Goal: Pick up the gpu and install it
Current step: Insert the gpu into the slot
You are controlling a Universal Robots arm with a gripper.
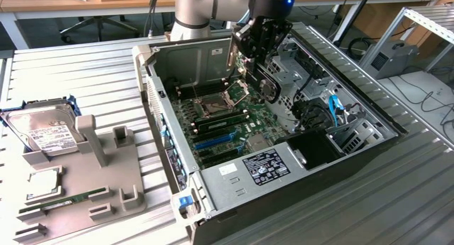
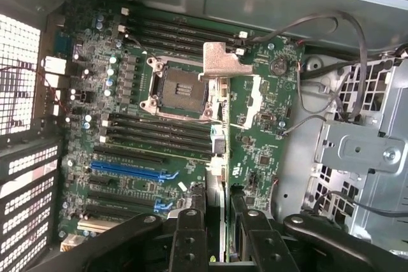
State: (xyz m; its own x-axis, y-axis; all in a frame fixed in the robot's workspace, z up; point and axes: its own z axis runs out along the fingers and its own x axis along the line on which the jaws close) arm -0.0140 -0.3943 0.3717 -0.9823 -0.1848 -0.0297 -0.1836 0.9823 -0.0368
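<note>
The gpu [image 1: 260, 75] is a thin dark card with a silvery bracket along one end. It hangs edge-down from my gripper [image 1: 261, 40] inside the open computer case [image 1: 151, 85], over the back part of the motherboard [image 1: 227, 117]. In the wrist view the gpu [image 2: 220, 151] is seen edge-on, its bracket [image 2: 223, 62] farthest from the camera. My gripper [image 2: 217, 224] is opening around the card, one black finger [image 2: 190, 234] on each side. The card hovers above the board beside the empty CPU socket [image 2: 178, 87] and the ends of the blue slot [image 2: 131, 171] and black slots.
The power supply [image 1: 257, 170] fills the case's near end, and the drive cage [image 2: 363, 151] with loose cables [image 1: 333, 109] lines one side. On the exterior view's left, a grey fixture [image 1: 85, 192] carries a hard drive [image 1: 46, 131], a CPU [image 1: 44, 184] and a memory stick [image 1: 64, 200].
</note>
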